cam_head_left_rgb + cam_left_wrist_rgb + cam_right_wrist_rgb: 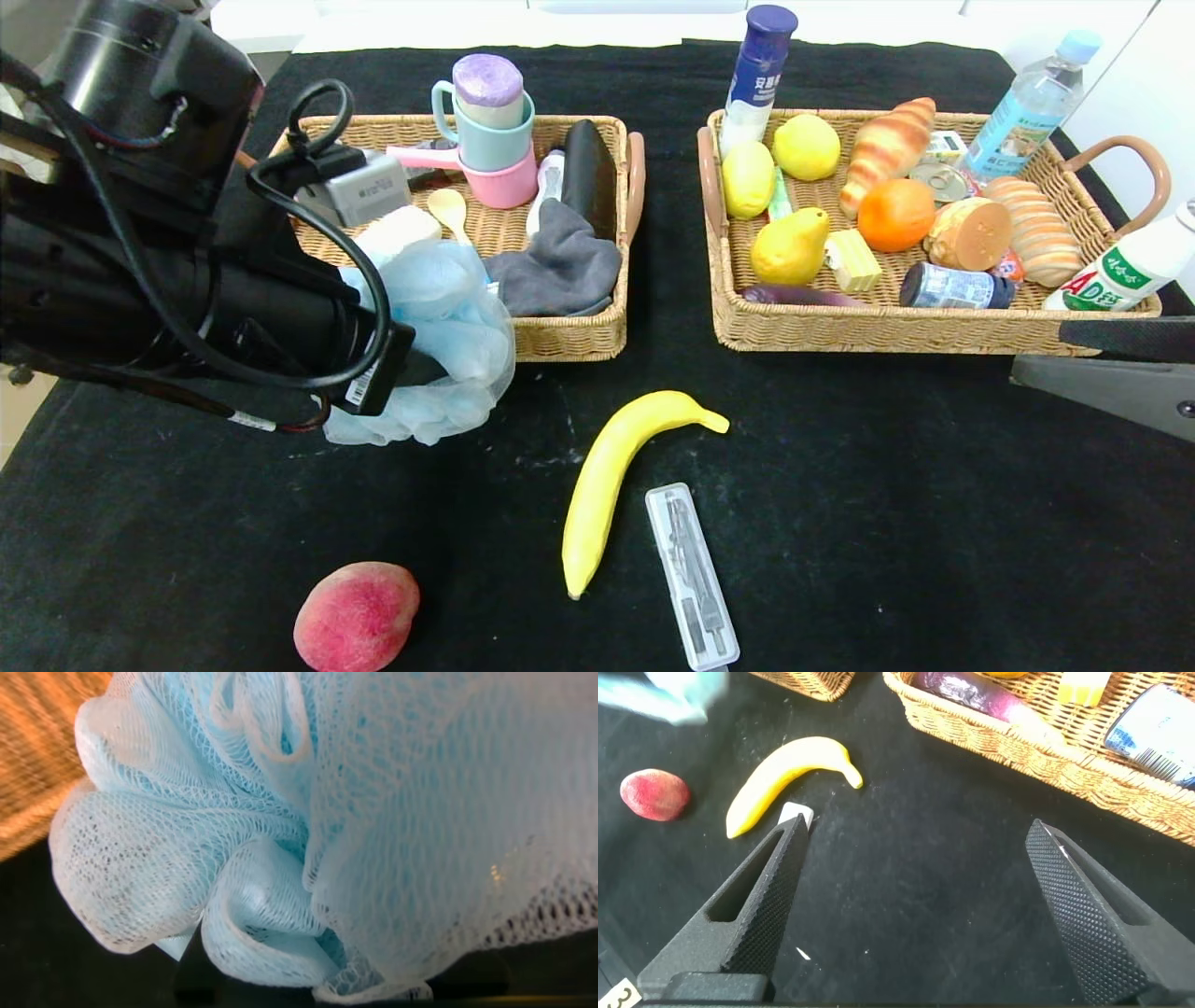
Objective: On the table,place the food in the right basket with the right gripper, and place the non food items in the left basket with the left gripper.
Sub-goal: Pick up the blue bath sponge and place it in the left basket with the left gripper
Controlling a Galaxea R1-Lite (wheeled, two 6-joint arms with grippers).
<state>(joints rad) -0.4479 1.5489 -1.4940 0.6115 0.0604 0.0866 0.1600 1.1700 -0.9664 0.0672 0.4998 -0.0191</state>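
My left gripper (420,364) is shut on a light-blue mesh bath puff (439,345) and holds it over the front left corner of the left basket (569,341). The puff fills the left wrist view (374,812) and hides the fingers. My right gripper (1036,355) is open and empty, high over the table in front of the right basket (887,327); it also shows in the right wrist view (915,835). On the black table lie a yellow banana (616,467), a red peach (355,616) and a clear plastic compass case (691,574).
The left basket holds cups, a grey cloth, a spoon and a black case. The right basket holds several fruits, breads, cans and bottles. The right wrist view shows the banana (785,779), the peach (654,795), the case end (796,815) and the right basket's wall (1046,761).
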